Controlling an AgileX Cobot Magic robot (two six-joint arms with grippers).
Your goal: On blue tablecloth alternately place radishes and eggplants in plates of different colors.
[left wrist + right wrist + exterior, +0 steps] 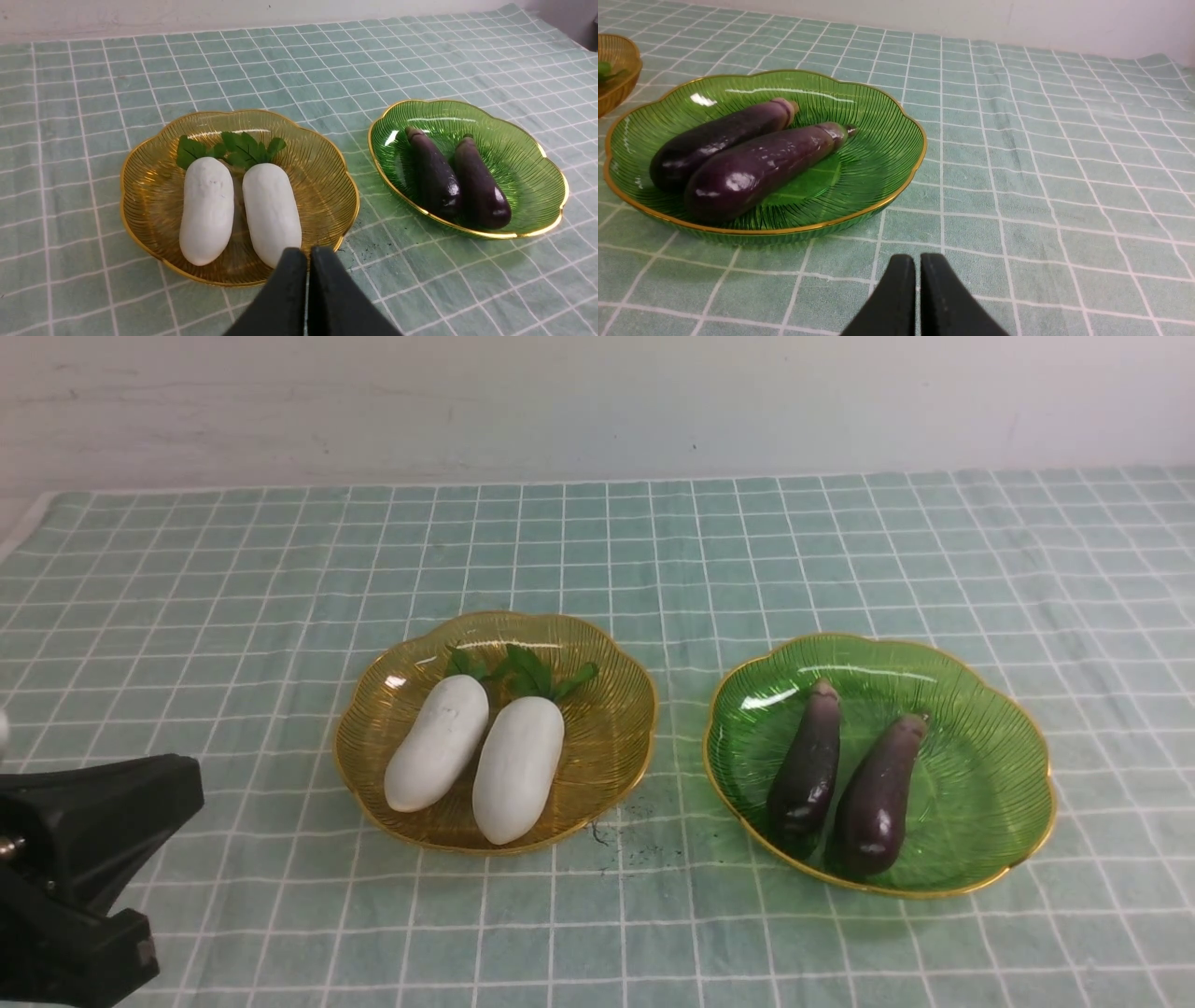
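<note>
White radishes in amber plate, purple eggplants in green

Two radishes lie side by side in the amber plate; two eggplants share the green plate. Arrangement presumably sorts by kind; placing looks complete. Both plates rest on the blue tablecloth. Left hand and right hand: closed, nothing gripped, presumably since nothing needs carrying.

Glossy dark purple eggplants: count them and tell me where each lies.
2. One glossy dark purple eggplant lies in the scalloped green plate, left of centre; the other purple eggplant lies just right of it.
</note>
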